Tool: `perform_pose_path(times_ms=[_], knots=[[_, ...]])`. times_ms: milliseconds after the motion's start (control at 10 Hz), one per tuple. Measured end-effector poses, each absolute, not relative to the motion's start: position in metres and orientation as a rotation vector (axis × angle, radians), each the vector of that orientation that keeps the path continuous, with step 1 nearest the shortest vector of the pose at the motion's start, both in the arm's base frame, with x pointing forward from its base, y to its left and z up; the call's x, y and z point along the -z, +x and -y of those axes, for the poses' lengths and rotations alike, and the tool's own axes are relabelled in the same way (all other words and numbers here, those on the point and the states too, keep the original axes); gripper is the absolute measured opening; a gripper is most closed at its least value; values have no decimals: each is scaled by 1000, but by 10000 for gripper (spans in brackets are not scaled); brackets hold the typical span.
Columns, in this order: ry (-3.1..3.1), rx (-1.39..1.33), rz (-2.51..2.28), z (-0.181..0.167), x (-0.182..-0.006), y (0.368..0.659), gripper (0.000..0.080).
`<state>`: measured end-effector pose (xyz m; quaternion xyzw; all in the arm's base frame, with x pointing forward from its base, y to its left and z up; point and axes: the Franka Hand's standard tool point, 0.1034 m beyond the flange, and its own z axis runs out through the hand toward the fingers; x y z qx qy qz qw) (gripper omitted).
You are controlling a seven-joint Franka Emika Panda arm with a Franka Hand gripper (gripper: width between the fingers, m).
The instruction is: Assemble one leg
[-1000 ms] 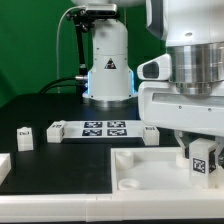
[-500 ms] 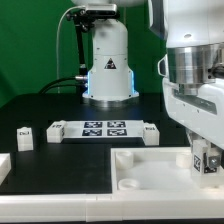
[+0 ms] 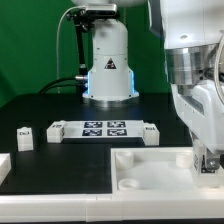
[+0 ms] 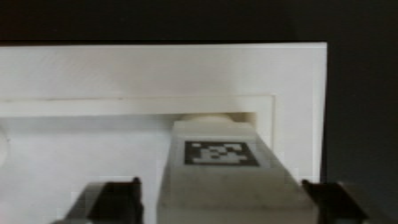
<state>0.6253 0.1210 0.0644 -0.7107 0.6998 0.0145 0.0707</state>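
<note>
My gripper hangs over the far right corner of the large white panel on the exterior view's right. It is part open around a white leg, which is upright. In the wrist view the leg shows its marker tag between my two dark fingers. The leg's far end is right at a round corner socket of the panel. Whether the leg is inside the socket I cannot tell.
Three more legs lie on the black table beside the marker board. The robot base stands behind. Another white part sits at the exterior view's left edge.
My gripper has opened a little around the leg. The loose legs have not moved.
</note>
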Motion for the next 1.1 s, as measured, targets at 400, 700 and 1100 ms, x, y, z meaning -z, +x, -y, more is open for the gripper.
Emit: perform_pose_path(times_ms=[400,700,1100], knots=[[-2547,6,-1584,-121,-64,625,644],[-2736,30,-1232,-126,-64,624,649],[-2993,90,-452,-122,-63,625,649]])
